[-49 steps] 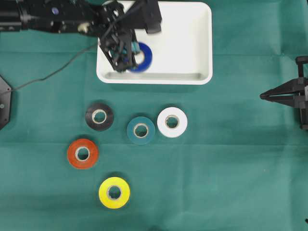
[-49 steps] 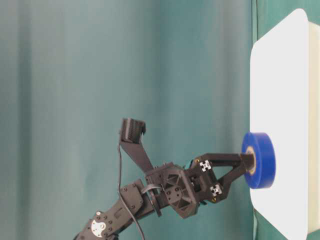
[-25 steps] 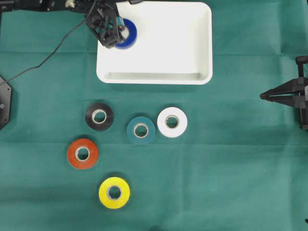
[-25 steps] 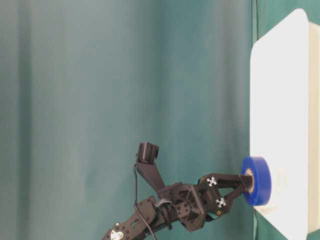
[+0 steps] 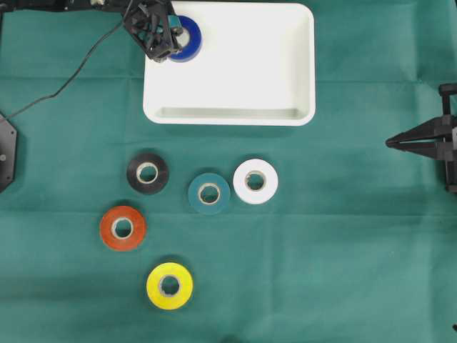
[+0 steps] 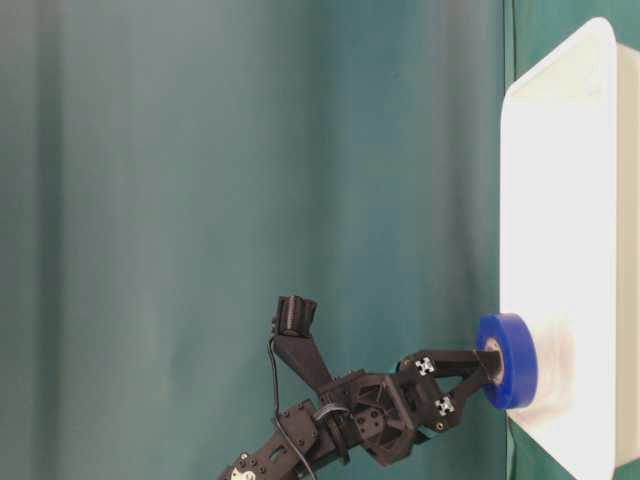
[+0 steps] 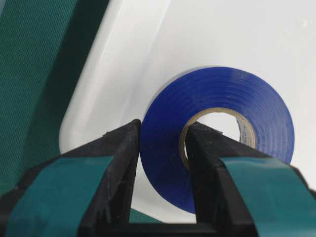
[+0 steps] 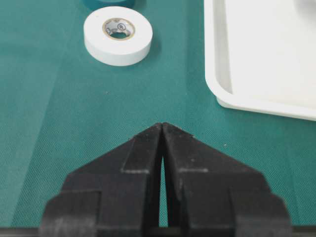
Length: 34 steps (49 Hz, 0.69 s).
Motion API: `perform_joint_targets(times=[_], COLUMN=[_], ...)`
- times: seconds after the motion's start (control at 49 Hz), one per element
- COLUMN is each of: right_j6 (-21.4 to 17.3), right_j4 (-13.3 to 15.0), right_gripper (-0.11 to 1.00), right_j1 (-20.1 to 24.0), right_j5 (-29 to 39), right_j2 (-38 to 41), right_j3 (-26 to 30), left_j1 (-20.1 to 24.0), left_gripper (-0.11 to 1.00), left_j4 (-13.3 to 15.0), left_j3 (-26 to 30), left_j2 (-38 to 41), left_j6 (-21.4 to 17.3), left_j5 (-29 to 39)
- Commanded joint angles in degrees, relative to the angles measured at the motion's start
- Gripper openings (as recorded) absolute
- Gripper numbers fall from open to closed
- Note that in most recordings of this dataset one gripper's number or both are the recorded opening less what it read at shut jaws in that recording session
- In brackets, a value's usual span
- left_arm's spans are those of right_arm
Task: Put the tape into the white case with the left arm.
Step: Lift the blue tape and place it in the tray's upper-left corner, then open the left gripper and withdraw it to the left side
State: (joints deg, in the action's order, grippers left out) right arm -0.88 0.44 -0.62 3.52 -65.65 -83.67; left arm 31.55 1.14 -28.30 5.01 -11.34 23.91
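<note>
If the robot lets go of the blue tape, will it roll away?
Probably not far. The blue tape looks stiff and round, so on edge it might roll, but the white case has a raised rim. The left hand pinches its wall.

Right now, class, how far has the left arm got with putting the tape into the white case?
Done: the blue tape is picked up and carried over the white case, at its far left corner. In hand: the left pincer grips the roll's wall, one finger through the core. Left: release it. Five rolls lie on the cloth.

Overhead, table-level, two close wrist views
</note>
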Motion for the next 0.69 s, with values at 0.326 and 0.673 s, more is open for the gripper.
perform_joint_targets(times=[0.326,0.673], right_j6=[0.0,0.0], right_j4=[0.09,0.09], right_gripper=[-0.1,-0.1], right_j1=[0.0,0.0], right_j5=[-0.53,-0.53], right_j2=[0.35,0.35], right_j3=[0.62,0.62], left_j1=[0.09,-1.49], left_gripper=[0.87,0.87], left_j4=[0.0,0.18], left_j3=[-1.76,-11.07], left_j2=[-3.52,-13.8], left_j6=[-0.09,0.53], left_j5=[-2.37,-2.37])
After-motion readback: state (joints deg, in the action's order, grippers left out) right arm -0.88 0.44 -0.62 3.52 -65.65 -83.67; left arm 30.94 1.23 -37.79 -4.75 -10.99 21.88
